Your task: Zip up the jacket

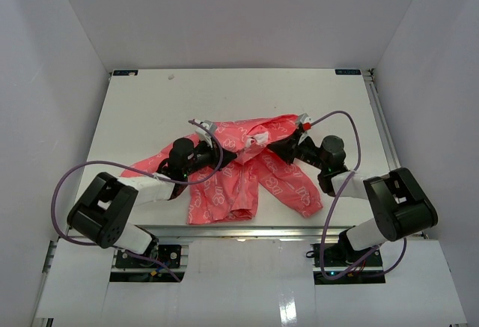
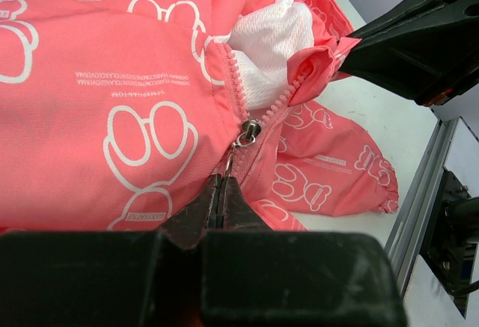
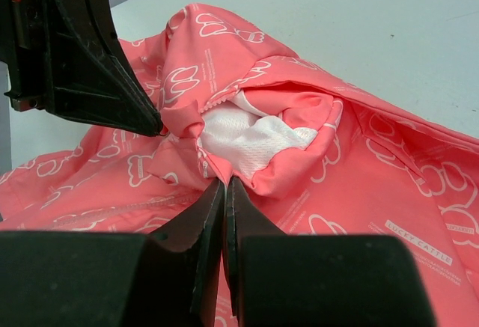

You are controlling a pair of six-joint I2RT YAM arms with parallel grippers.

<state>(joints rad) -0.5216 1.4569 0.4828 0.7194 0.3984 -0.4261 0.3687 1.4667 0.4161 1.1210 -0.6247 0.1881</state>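
Note:
The coral-pink jacket with white print lies crumpled in the middle of the table. My left gripper is shut on the metal zipper pull, below the slider; the zipper is still open above it, showing white lining. My right gripper is shut on the jacket's collar edge, just below the white lining. The left gripper's fingers show at upper left in the right wrist view. The right gripper's fingers show at upper right in the left wrist view.
A sleeve trails toward the right arm, and another part of the jacket lies under the left arm. White walls enclose the table on three sides. A metal rail runs along the table's near edge.

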